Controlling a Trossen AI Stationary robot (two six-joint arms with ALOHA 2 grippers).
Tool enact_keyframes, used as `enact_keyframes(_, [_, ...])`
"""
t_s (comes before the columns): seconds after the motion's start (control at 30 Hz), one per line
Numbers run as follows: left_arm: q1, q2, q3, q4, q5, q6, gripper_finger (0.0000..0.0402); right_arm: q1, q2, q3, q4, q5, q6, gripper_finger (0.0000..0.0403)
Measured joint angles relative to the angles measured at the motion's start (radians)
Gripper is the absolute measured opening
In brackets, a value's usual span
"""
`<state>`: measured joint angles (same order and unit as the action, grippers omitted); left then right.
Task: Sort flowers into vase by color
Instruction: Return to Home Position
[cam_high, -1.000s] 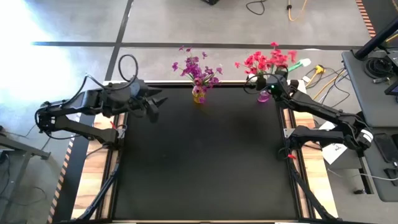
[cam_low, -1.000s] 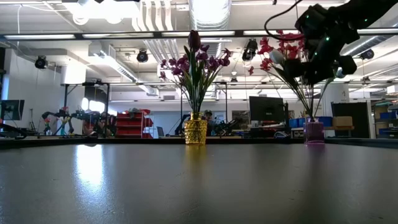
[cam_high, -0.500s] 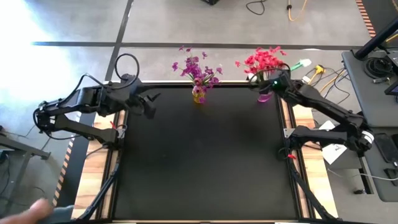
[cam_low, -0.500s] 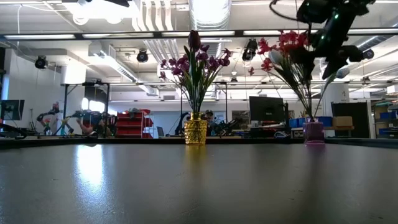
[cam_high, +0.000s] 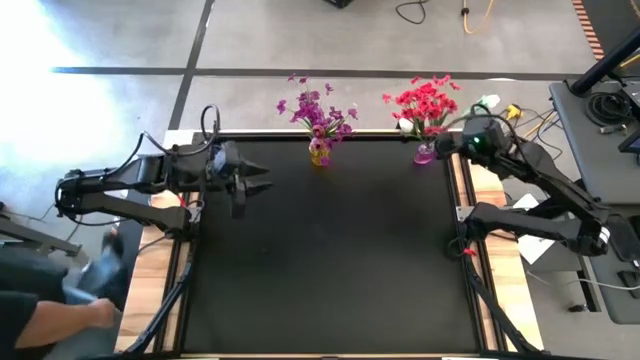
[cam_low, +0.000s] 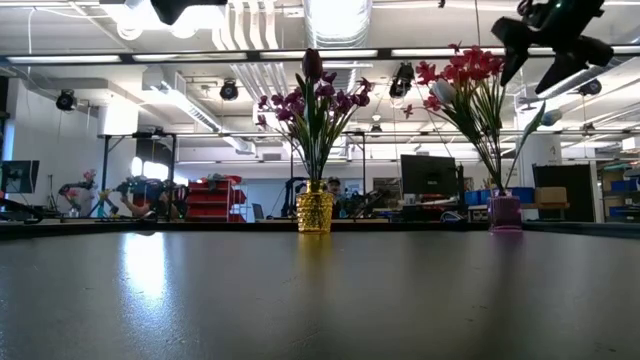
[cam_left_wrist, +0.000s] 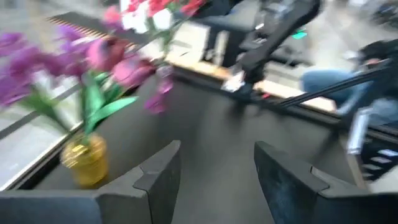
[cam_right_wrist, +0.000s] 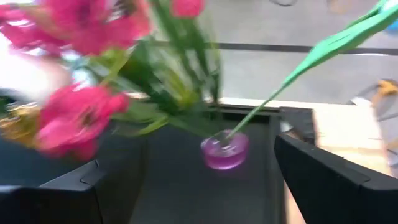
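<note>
Right gripper (cam_high: 447, 141), spread and empty, has drawn back from the red flowers (cam_high: 424, 100), which now stand free in the violet vase (cam_high: 425, 154) at the far edge of the table (cam_high: 330, 260). Purple flowers (cam_high: 316, 108) fill the yellow vase (cam_high: 320, 153) farther left. Sorting appears complete. Left gripper (cam_high: 256, 181), also spread, hovers at the table's left. Blooms hide both vase mouths from above, and a person (cam_high: 40, 320) is cut off at the corner.

Ceiling lights (cam_low: 335, 18) blaze, backlighting the flowers (cam_low: 318, 95). Glare streaks the table (cam_low: 145, 290) at left; the far-left floor (cam_high: 30, 40) washes white.
</note>
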<state>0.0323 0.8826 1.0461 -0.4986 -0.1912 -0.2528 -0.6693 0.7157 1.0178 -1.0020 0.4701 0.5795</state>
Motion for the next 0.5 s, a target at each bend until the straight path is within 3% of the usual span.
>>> enact_keyframes(0.17, [0.003, 0.010, -0.022, 0.061, 0.045, 0.011, 0.0153, 0.083, -0.045, -0.041, 0.026, -0.070, 0.013, 0.0334])
enact_keyframes(0.3, [0.003, 0.012, -0.053, 0.117, 0.050, 0.007, 0.0096, 0.223, -0.070, -0.095, 0.149, -0.086, 0.039, 0.0326])
enact_keyframes(0.43, [0.004, -0.037, -0.202, 0.349, 0.113, 0.026, 0.0023, 0.409, -0.073, -0.156, 0.391, -0.073, 0.017, 0.0325])
enact_keyframes(0.5, [0.014, -0.072, -0.314, 0.522, 0.140, -0.001, 0.0007, 0.494, -0.062, -0.178, 0.509, -0.055, -0.013, 0.0325])
